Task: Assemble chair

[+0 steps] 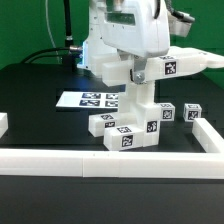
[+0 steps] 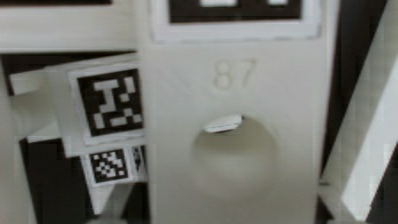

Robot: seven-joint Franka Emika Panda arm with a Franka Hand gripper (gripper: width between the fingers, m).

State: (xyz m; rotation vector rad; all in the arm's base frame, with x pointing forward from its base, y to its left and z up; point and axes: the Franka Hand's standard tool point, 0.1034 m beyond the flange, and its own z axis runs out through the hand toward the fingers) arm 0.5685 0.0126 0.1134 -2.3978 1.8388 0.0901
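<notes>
Roughly midway, at a guess. Directly below the tool [image 1: 138,80], on the desk [image 1: 40,115]: a joined cluster [image 1: 125,132] of tagged chair parts, already stacked together. Rising from that cluster up to the tool: an upright piece [image 1: 141,100]. Cannot tell whether clamped on it or only set around it, with the fingertips hidden in both views. Close under the tool in the wrist view: a flat panel [image 2: 231,130] with an oval recess, tags alongside. Level with the tool, toward the exterior view's right of it: a tagged slab [image 1: 170,68], fastening unclear. Lower than the tool and farther to that same side, apart from the cluster: a nearer loose block [image 1: 168,113] and a farther loose block [image 1: 192,112], not yet joined. Left to do, apparently: those two at least.
</notes>
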